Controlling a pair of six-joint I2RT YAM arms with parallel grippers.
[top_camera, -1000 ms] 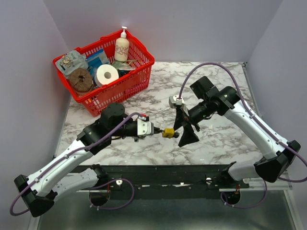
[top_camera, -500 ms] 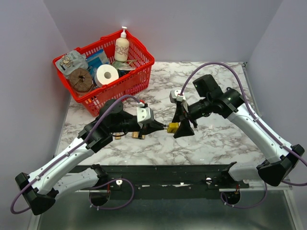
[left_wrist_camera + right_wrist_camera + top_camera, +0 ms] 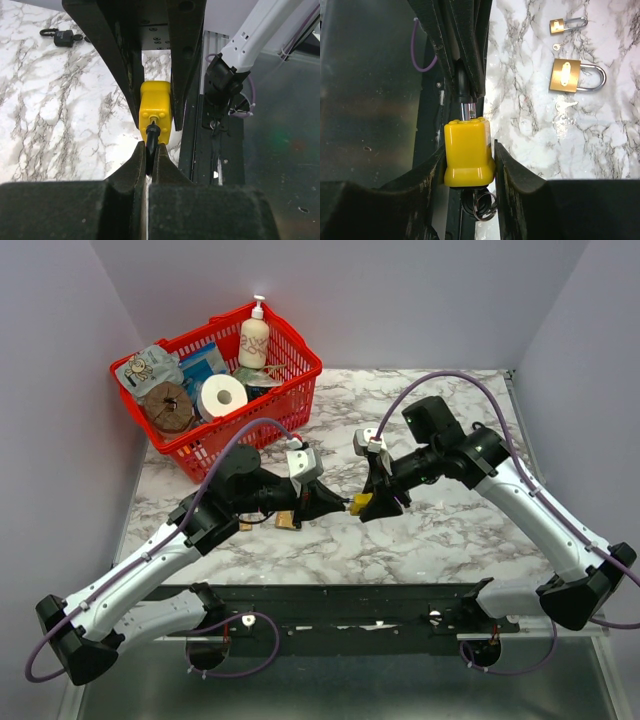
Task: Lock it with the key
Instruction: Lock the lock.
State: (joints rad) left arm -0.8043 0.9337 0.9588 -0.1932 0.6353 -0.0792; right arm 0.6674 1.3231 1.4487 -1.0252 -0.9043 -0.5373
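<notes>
A yellow padlock (image 3: 362, 504) hangs in the air between my two grippers, over the table's front part. My left gripper (image 3: 336, 505) is shut on a thin black stem (image 3: 152, 134) that sticks out of one end of the padlock (image 3: 156, 107). My right gripper (image 3: 469, 148) has its fingers pressed against both sides of the yellow body (image 3: 468, 150). At the body's other end, close to the right wrist camera, what looks like the key's black head with a wire ring (image 3: 481, 204) hangs. I cannot see the keyhole.
A red basket (image 3: 290, 390) of goods stands at the back left. Two brass padlocks (image 3: 572, 75) (image 3: 563, 25) and small loose keys (image 3: 565, 106) lie on the marble under the left arm. A black padlock (image 3: 62, 37) lies farther off. The black front rail (image 3: 350, 605) runs below.
My right gripper, wide open a second ago, has closed round the yellow padlock. My left arm has carried the padlock a little right and back into it.
</notes>
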